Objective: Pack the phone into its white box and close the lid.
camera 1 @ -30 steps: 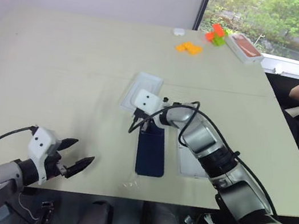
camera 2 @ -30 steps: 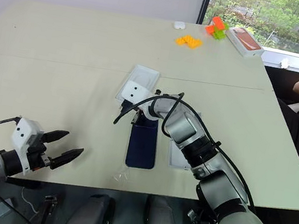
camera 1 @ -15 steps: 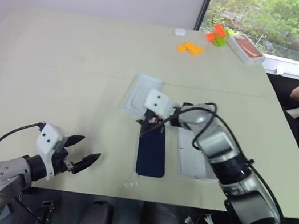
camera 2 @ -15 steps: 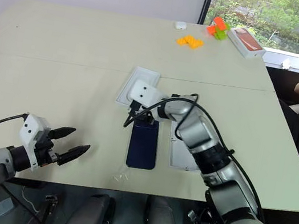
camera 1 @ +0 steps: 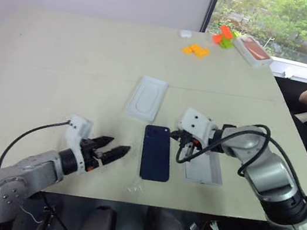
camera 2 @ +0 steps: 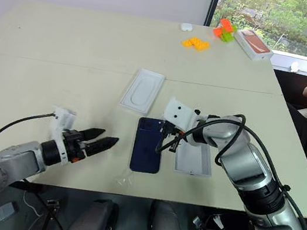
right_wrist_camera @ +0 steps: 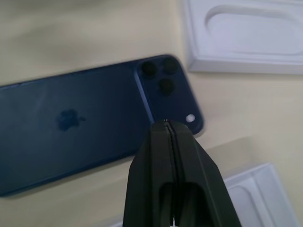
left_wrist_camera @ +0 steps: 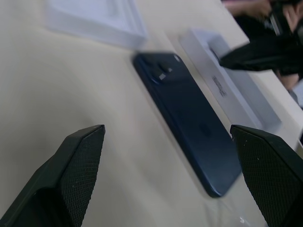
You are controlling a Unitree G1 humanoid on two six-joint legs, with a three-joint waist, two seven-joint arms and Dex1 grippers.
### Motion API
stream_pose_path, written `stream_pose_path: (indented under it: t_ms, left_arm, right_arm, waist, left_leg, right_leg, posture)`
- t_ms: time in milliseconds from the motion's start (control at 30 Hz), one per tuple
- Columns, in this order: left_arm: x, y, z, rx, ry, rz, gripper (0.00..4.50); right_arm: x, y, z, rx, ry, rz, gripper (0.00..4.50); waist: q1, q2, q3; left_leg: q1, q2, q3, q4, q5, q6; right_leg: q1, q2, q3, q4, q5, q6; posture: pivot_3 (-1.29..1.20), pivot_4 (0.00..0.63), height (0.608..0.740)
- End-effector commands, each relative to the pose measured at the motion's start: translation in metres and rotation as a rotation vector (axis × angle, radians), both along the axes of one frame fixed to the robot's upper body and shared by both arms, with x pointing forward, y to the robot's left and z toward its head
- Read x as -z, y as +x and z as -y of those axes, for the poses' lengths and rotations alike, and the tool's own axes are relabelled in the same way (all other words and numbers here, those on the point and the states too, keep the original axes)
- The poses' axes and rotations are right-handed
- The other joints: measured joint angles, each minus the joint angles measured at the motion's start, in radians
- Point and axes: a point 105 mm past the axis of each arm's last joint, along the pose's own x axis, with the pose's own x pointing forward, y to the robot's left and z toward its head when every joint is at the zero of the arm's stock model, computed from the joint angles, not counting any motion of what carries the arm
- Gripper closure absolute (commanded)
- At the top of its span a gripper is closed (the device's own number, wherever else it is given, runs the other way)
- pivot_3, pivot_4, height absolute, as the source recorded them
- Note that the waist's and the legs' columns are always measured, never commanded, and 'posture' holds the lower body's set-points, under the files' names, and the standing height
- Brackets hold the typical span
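One glossy navy phone [camera 2: 148, 144] is lying back-up on the pale desk [camera 2: 63, 51], camera bump at its far end. Just right of the phone one shallow white box [camera 2: 194, 158] is sitting open. Beyond the phone is lying one thin white lid [camera 2: 143, 90] with an oval recess. The right end effector [camera 2: 168, 139] is hovering between phone and box, fingers pressed together, empty. Left of the phone, the left end effector [camera 2: 97, 140] is pointing at it, fingers apart, empty.

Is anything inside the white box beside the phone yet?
The white box looks empty where its floor shows; the phone lies back-up on the table beside it, not inside. The shut right gripper and its arm cover the box's far end, so that part cannot be checked.
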Motion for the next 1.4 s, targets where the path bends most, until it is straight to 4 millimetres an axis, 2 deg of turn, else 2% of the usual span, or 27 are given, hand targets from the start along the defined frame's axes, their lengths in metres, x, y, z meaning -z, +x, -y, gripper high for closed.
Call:
stream_pose_path:
  t_ms: [33,167,300,500,767,1000,1400]
  left_arm:
    - [0.004,-0.001,0.012,0.043,0.025,-0.093,0.00]
    - [0.006,0.007,0.012,0.017,-0.009,-0.189,0.00]
    - [0.018,0.008,0.009,0.008,-0.015,-0.329,0.00]
    - [0.015,0.009,0.012,-0.005,-0.029,-0.366,0.00]
    - [0.015,0.004,0.019,0.020,-0.036,-0.445,0.00]
    - [0.016,0.001,0.024,0.023,-0.060,-0.488,0.00]
    - [0.013,0.002,0.028,0.009,-0.106,-0.505,0.00]
  right_arm:
    - [0.000,-0.002,0.004,-0.015,-0.078,0.064,4.45]
    - [0.007,-0.004,0.007,-0.022,-0.126,0.076,4.45]
    - [0.018,-0.006,0.008,-0.032,-0.175,0.077,4.45]
    - [0.026,-0.009,0.006,-0.055,-0.203,0.075,4.45]
    - [0.031,-0.020,-0.013,-0.108,-0.153,0.030,4.45]
    - [0.026,-0.019,-0.032,-0.117,-0.069,0.007,4.45]
    - [0.026,-0.024,-0.054,-0.181,0.017,-0.050,4.45]
  waist:
    - [0.007,0.000,0.000]
    - [0.013,0.000,0.000]
    - [0.018,0.000,0.000]
    - [0.017,0.000,-0.001]
    - [0.017,0.000,-0.001]
    - [0.019,0.000,-0.001]
    - [0.021,0.000,-0.001]
  left_leg:
    - [0.000,-0.001,0.000,0.000,0.000,0.000]
    - [0.000,-0.001,0.000,0.001,0.000,0.000]
    - [0.000,-0.002,-0.001,0.001,0.000,0.000]
    - [0.000,-0.003,0.000,0.001,0.000,-0.001]
    - [0.001,-0.003,0.000,0.001,0.001,-0.002]
    - [0.001,-0.003,0.000,0.001,0.002,-0.003]
    - [0.001,-0.004,0.000,0.001,0.002,-0.004]
  right_leg:
    - [0.000,0.000,0.000,0.001,0.000,0.000]
    - [0.000,-0.001,0.000,0.000,0.000,0.000]
    - [0.001,-0.002,0.000,0.000,0.001,-0.001]
    - [0.001,-0.003,0.001,0.000,0.001,-0.006]
    - [0.002,-0.003,0.001,0.000,0.001,-0.007]
    - [0.002,-0.003,0.001,0.000,0.001,-0.007]
    - [0.003,-0.005,0.001,-0.001,0.000,-0.008]
  posture:
    - [0.00,0.150,0.740]
    - [0.00,0.150,0.740]
    - [0.00,0.150,0.740]
    - [0.00,0.150,0.740]
    - [0.00,0.150,0.740]
    - [0.00,0.150,0.740]
    - [0.00,0.150,0.740]
